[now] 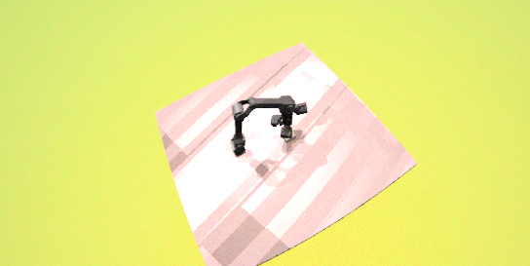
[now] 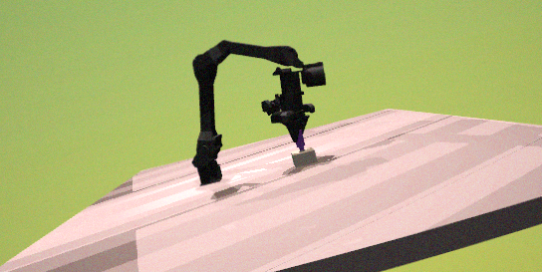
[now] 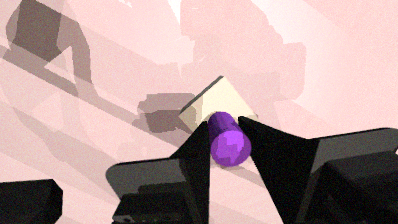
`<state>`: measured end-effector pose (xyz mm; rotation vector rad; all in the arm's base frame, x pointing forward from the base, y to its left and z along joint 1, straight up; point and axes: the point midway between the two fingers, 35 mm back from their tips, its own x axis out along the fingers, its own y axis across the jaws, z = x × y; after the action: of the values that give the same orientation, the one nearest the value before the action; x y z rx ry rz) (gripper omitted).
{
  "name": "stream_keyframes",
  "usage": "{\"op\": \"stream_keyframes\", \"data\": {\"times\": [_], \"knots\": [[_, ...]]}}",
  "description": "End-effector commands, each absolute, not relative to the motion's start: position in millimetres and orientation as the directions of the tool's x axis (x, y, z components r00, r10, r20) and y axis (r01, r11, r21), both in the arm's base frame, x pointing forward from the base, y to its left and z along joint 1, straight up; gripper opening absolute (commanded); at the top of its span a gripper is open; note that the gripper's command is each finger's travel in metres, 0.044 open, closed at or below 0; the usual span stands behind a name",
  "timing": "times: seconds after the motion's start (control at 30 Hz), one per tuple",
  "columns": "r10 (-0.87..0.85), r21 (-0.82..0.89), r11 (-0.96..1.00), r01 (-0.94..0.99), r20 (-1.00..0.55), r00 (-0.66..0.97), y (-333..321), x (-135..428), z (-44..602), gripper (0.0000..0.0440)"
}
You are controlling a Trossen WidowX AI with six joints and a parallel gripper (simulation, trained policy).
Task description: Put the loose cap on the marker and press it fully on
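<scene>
The purple cap is upright between the fingers of my gripper, which is shut on it. The cap is low over the pale holder block, in line with where the marker stands. In the exterior view, purple runs from the fingertips down almost to the block's top. No bare marker tip shows; the cap and fingers hide the marker in the wrist view. Whether the cap is fully seated cannot be told. In the top view, block and cap cannot be made out.
The arm's base stands on the pinkish striped table, left of the block in the exterior view. Shadows of the arm fall across the table around the block. The table's dark front edge shows in the exterior view.
</scene>
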<state>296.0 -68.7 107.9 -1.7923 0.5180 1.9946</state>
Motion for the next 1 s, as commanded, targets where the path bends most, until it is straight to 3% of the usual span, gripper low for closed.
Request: {"op": "stream_keyframes", "data": {"times": [0.0, 0.63, 0.73, 0.97], "knots": [[0.057, 0.023, -0.86, -0.509, -0.988, -0.141, -68, 287, 91, 0.0057], [0.076, 0.017, -0.867, -0.498, -0.983, -0.165, -64, 278, 92, 0.0167], [0.086, 0.007, -0.871, -0.492, -0.982, -0.167, -61, 273, 96, 0.022], [0.091, -0.01, -0.881, -0.473, -0.985, -0.149, -57, 267, 101, 0.04]]}}
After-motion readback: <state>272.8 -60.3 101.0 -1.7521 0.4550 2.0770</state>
